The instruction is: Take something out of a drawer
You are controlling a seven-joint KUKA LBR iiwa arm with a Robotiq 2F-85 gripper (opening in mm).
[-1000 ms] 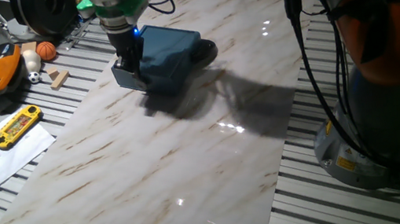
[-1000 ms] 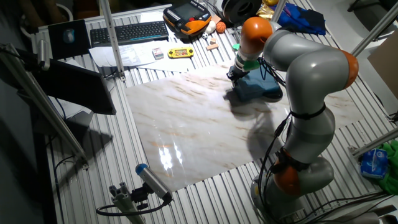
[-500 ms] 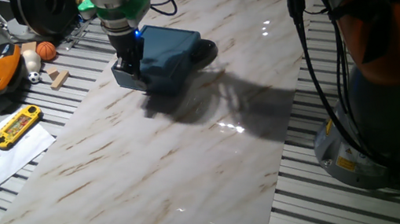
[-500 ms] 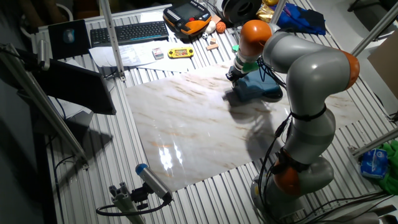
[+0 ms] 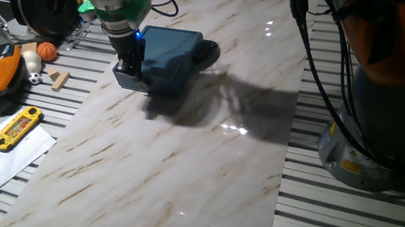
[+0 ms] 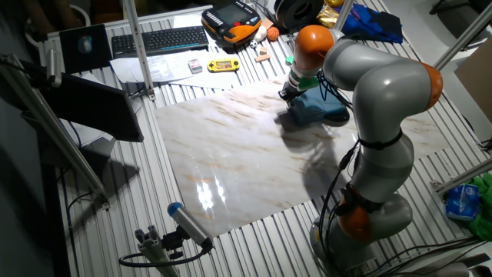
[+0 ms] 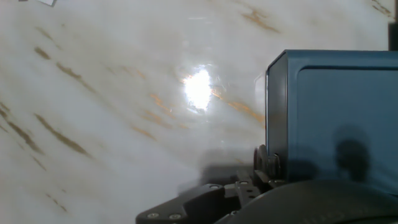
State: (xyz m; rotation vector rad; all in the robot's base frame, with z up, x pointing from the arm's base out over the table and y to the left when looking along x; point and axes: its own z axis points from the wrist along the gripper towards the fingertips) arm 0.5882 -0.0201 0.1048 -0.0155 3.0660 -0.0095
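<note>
We cannot see the stick; presumably it is in the drawer (image 5: pixel 130 79), which looks barely open. Our gripper (image 5: pixel 129 64) sits at the box (image 5: pixel 169 54) front by the knob (image 7: pixel 266 163); fingers shut. Opening and retrieval remain.

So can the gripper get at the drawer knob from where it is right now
Probably yes. The gripper hangs right at the front of the drawer, nothing stands between them, and the knob shows close by in the hand view.
</note>
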